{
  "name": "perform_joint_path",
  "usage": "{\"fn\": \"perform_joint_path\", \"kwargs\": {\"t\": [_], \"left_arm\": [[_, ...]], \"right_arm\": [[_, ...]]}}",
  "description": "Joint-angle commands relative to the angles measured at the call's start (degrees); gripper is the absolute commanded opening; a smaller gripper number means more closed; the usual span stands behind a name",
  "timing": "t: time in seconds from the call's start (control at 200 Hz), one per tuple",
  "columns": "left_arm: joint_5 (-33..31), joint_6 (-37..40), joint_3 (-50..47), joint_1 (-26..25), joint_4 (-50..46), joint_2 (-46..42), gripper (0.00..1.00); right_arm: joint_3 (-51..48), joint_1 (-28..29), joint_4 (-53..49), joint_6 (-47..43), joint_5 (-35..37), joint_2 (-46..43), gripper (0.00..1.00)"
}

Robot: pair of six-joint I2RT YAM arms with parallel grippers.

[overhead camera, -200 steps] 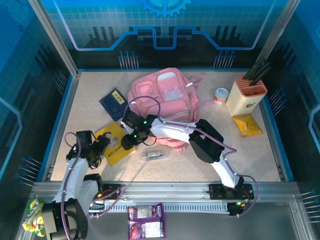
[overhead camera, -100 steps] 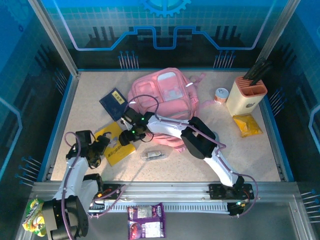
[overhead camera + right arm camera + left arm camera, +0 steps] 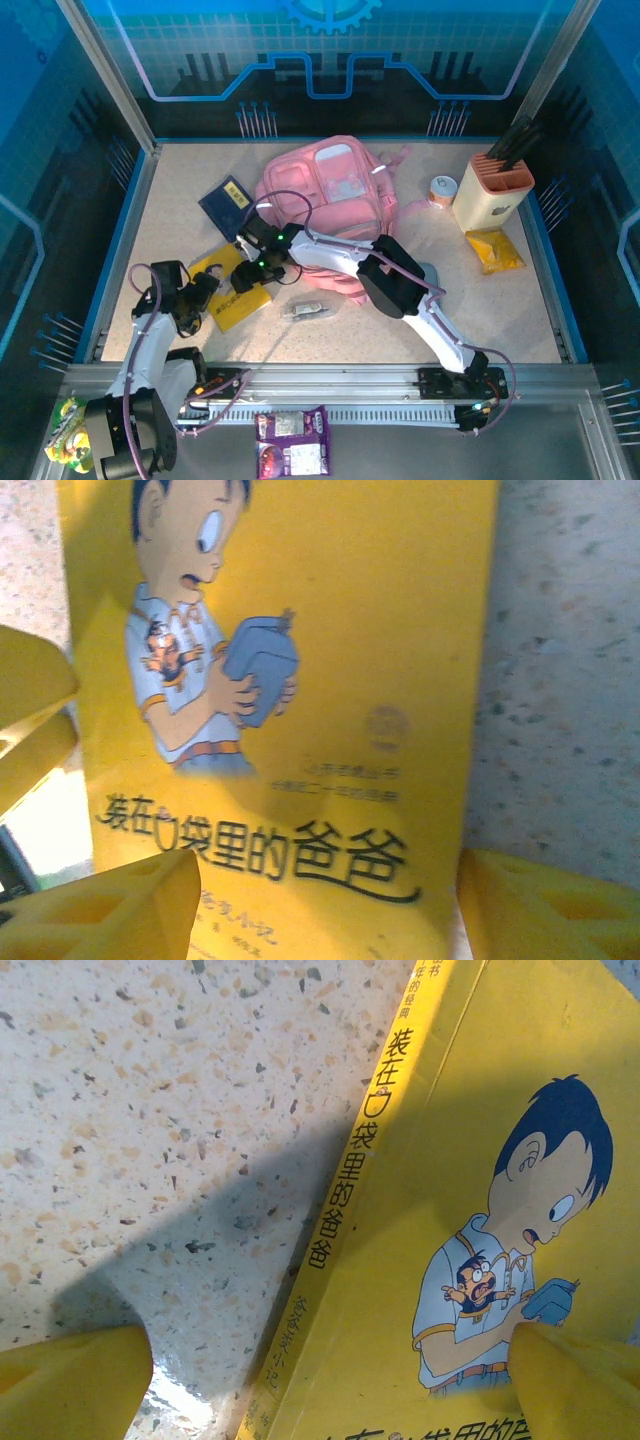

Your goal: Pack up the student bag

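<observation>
The student bag [image 3: 335,195] lay by the far edge of the table [image 3: 170,190], about midway along it. I saw my left gripper [image 3: 330,1380] wide open astride the spine of a yellow book [image 3: 480,1110] near the left edge. My right gripper [image 3: 325,900] hung over its cover, jaws apart, holding nothing.

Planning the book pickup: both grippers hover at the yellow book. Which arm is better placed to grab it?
Probably left. The right gripper's open fingers only hover over the yellow book's cover, and the pink bag lies close beside it. The left gripper straddles the spine edge.
</observation>
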Motion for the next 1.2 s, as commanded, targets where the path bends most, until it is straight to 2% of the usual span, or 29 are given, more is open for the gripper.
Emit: {"fn": "perform_joint_path", "kwargs": {"t": [0.0,0.265,0.38,0.72,0.99,1.196], "left_arm": [[12.4,0.5,-3.9,-0.7,10.8,2.4,0.93],[13.1,0.1,-4.2,-0.8,11.0,2.3,0.92],[14.3,-1.1,-5.0,-0.9,12.6,2.2,0.91],[15.4,-2.8,-4.8,-1.8,13.6,1.6,0.9],[14.6,-2.8,-4.7,-2.5,13.2,1.6,0.89],[14.2,-2.8,-4.7,-2.5,12.8,1.6,0.89]], "right_arm": [[2.4,1.0,-0.9,0.5,-2.5,0.9,0.69],[1.8,0.3,0.1,0.5,-5.1,-1.5,0.67],[0.1,-0.5,3.7,3.2,-10.1,-2.2,0.65],[-3.2,-1.8,9.9,8.5,-16.2,-4.2,0.62],[-6.2,-2.3,13.4,11.2,-19.1,-6.3,0.56],[-7.8,-2.4,13.2,11.2,-17.8,-7.0,0.51]]}}
